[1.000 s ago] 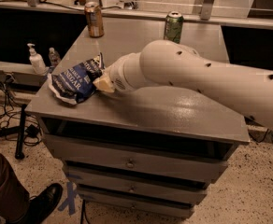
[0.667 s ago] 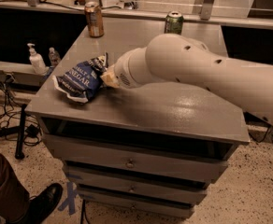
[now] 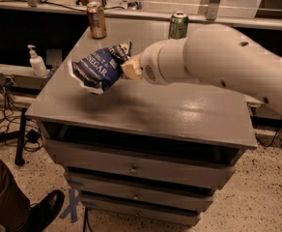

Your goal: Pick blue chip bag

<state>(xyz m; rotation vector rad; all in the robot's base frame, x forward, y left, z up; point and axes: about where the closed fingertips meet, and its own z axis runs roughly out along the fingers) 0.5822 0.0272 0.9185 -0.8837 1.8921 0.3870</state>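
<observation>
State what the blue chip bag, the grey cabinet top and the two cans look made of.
The dark navy blue crinkled chip bag, held above the top at the claw: thin foil or plastic film, creased and glossy. The grey cabinet top: painted wood or metal, unclear; soft sheen. The brown can and green can: likely metal, with shiny rims.

Likely a robot lab or workshop: loose cables [image 3: 0,116] on a speckled floor [image 3: 271,202], a gray drawer counter [image 3: 179,112], a pump bottle [image 3: 36,62]. The claw [image 3: 125,65] holds a chip bag [image 3: 95,69] above the counter's left side.

Navy bag [image 3: 97,69] at cream end effector [image 3: 125,66]
</observation>
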